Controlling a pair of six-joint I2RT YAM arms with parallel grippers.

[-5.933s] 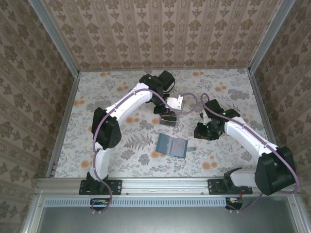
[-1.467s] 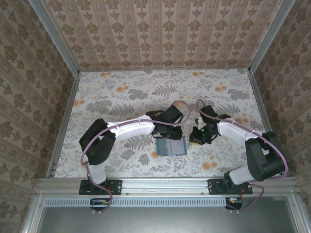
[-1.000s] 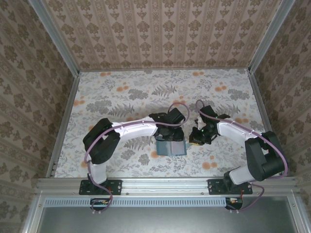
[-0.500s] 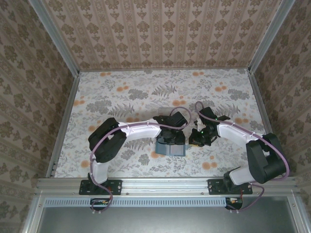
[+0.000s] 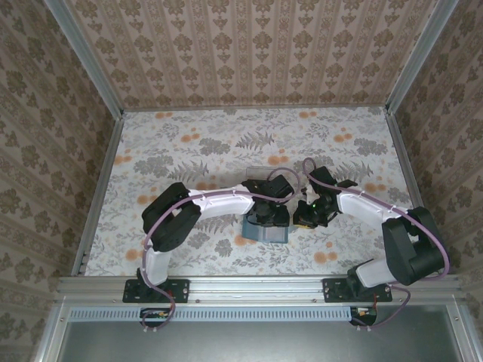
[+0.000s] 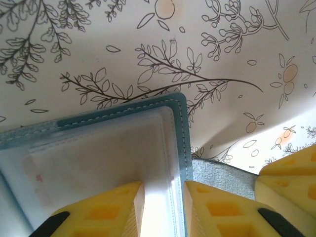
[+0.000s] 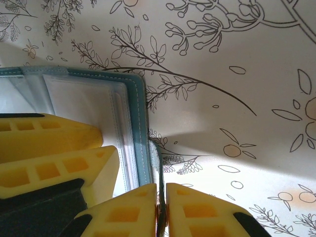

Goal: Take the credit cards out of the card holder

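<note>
Both grippers have drawn in to the wallet since the earliest overhead frame, where the left one hung over the upper middle of the table and the wallet lay flat and uncovered.

Overhead view: the left gripper (image 5: 268,217) sits over the upper edge of the one wallet (image 5: 266,234), just below centre. The right gripper (image 5: 305,218) is just beside the wallet's right edge. One clear flat piece (image 5: 255,171) lies apart, above the left gripper, on the floral-printed table cover (image 5: 173,151).

Left wrist view: the wallet occupies the lower left. It has a teal-blue rim with pale stitching and a rounded corner, set around a pale grey-blue inner panel. One pale card (image 6: 89,173) with rounded corners shows dimly through a translucent pocket. The two ribbed yellow fingers (image 6: 98,215) stand a narrow gap apart at the bottom edge. Their tips are at the inner panel, a strip of it shows between them, and nothing can be seen held. One felt-like grey-green strap (image 6: 222,170) runs from the wallet's rim toward the lower right.

Right wrist view: two yellow fingers (image 7: 123,215) at bottom centre are pressed together on the strap, seen here edge-on as a thin line beside the wallet's right rim. The left gripper's pair of fingers lies at the left edge, over the panel.
</note>
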